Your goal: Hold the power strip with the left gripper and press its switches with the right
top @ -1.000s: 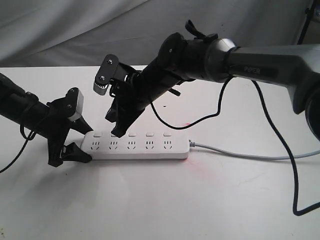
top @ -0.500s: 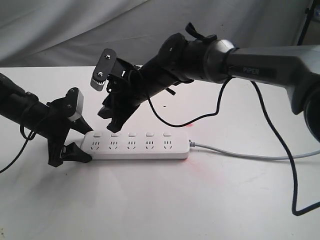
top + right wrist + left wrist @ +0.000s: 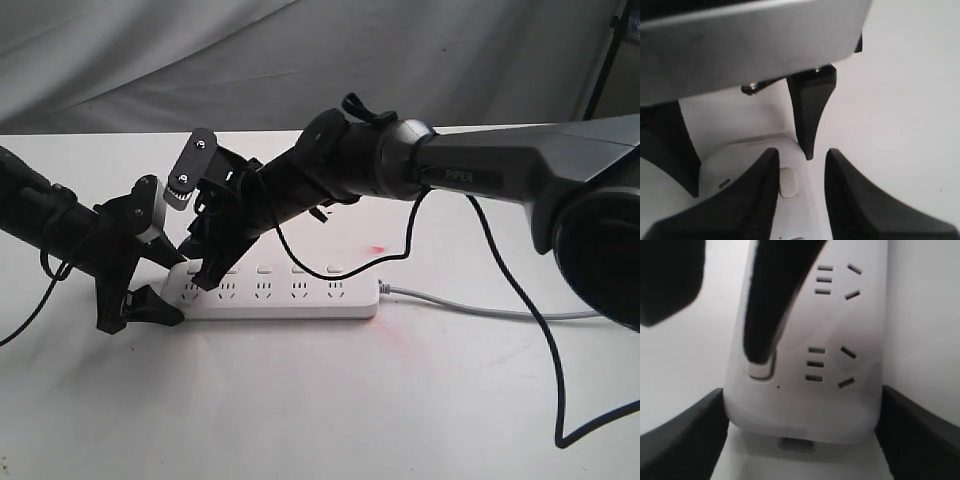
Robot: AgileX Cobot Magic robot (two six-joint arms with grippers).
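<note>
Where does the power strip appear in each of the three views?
Exterior view: the power strip lies across the middle, below the right gripper.
Left wrist view: the power strip fills the centre.
Right wrist view: only its rounded end shows, beyond the right gripper's jaws.
Shared landmark: that rounded end between the jaws of the left gripper.

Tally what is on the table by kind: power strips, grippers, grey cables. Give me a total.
power strip: 1
grippers: 2, the left gripper and the right gripper
grey cable: 1
Total: 4
</note>
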